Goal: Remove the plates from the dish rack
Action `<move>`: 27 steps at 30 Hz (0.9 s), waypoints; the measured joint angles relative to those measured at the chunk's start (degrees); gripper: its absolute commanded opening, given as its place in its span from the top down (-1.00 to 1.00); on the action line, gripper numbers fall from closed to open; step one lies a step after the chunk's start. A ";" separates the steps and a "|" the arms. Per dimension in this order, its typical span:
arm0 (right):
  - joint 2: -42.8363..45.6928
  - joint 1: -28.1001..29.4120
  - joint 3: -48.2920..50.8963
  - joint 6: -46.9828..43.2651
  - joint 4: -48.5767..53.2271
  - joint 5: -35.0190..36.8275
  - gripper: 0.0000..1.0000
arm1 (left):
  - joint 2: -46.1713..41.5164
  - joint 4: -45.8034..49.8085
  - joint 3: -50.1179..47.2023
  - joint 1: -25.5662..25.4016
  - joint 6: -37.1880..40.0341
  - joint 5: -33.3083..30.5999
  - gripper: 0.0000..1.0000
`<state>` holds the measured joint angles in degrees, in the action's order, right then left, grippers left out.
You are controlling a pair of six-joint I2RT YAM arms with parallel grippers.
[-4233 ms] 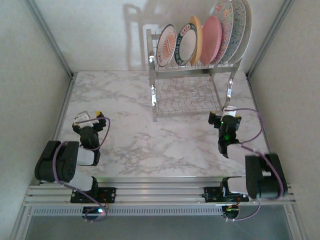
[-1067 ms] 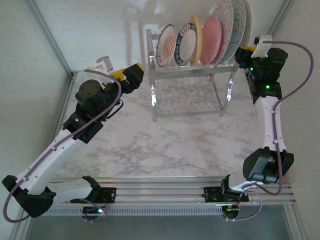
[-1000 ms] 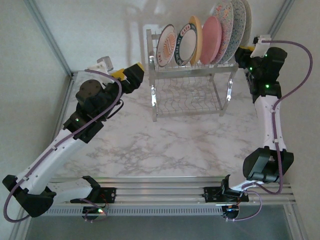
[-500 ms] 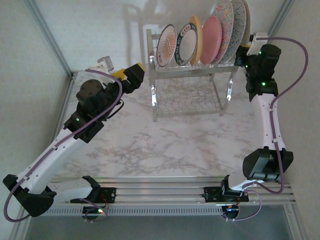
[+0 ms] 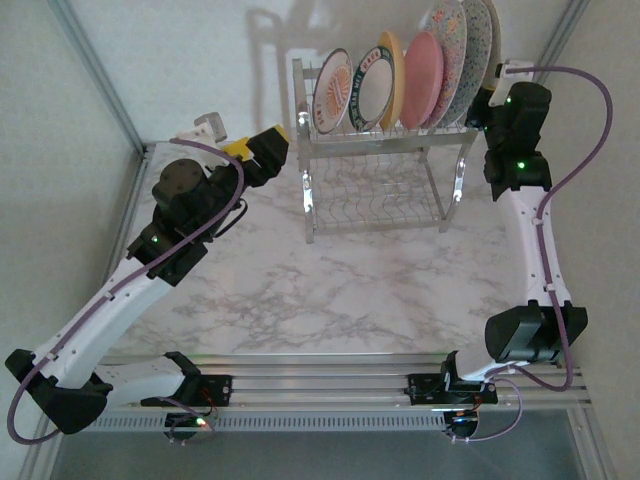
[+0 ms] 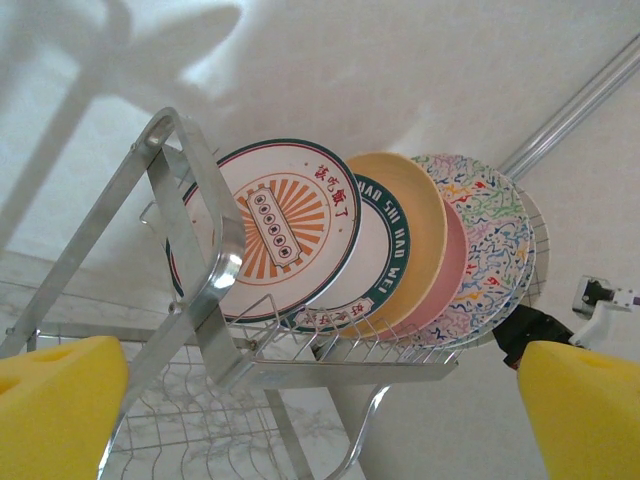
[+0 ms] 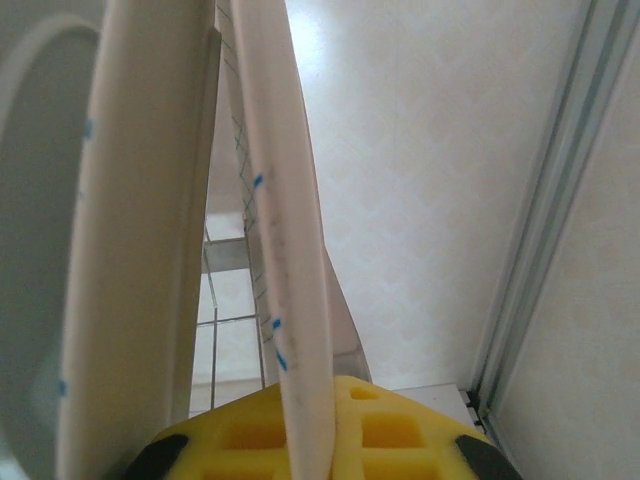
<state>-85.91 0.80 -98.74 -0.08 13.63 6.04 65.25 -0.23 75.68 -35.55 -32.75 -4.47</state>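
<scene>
Right claw (image 5: pixel 486 99) at cream, blue-flecked plate (image 7: pixel 287 250)

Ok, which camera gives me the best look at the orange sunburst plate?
Left wrist. The sunburst plate faces it, large, pattern and dark rim plain, frontmost in the dish rack. Top external shows the sunburst plate small and tilted at the rack's left end. Right wrist looks edge-on along two flecked plate rims.

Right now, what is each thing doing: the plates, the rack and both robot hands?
Plates: all standing on edge in the top shelf.
Dish rack: upright on the table.
Left gripper: open, holding nothing, facing the rack's left end.
Right gripper: at the rightmost plate rim; closed on it.
</scene>
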 measured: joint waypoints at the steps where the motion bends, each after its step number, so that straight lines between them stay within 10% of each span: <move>1: 0.00 0.11 -0.98 0.00 0.79 0.42 1.00 | -0.02 0.00 0.00 0.00 0.00 0.00 -0.99; 27: 2.84 1.44 -14.03 -3.28 3.98 14.25 1.00 | -0.35 0.00 0.83 -1.44 -0.26 -0.17 -0.99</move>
<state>-83.07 2.24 -112.77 -3.36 17.61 20.29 64.90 -0.23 76.51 -36.99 -33.01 -4.64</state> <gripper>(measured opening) 0.074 0.995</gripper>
